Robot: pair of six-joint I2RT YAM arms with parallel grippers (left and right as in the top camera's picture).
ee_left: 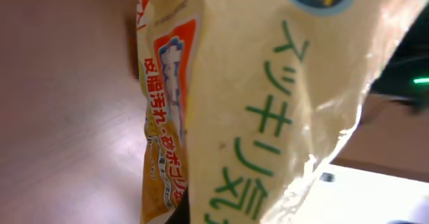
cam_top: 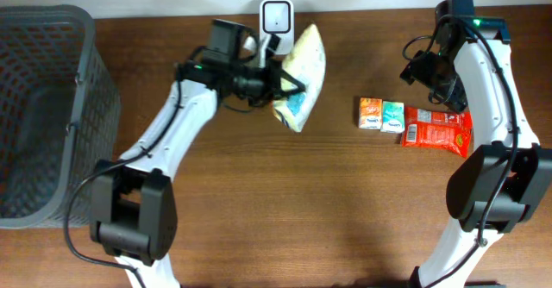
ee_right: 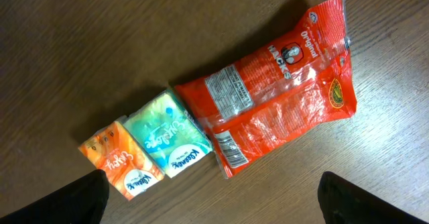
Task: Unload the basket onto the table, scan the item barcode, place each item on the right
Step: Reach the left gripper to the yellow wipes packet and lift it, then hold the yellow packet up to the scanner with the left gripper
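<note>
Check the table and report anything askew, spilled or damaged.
Nothing stands out. The orange pack, teal pack and red bag lie side by side, intact. The left gripper holds the pouch by the scanner.

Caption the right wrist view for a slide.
Open right gripper over red foil snack bag, teal tissue pack, orange tissue pack on brown wooden table.

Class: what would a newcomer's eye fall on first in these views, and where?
The pale yellow pouch stands out, gripped by the left gripper beside the white scanner, back centre. Next, the red snack bag beside two small tissue packs lies on the right, under the open right gripper.
</note>
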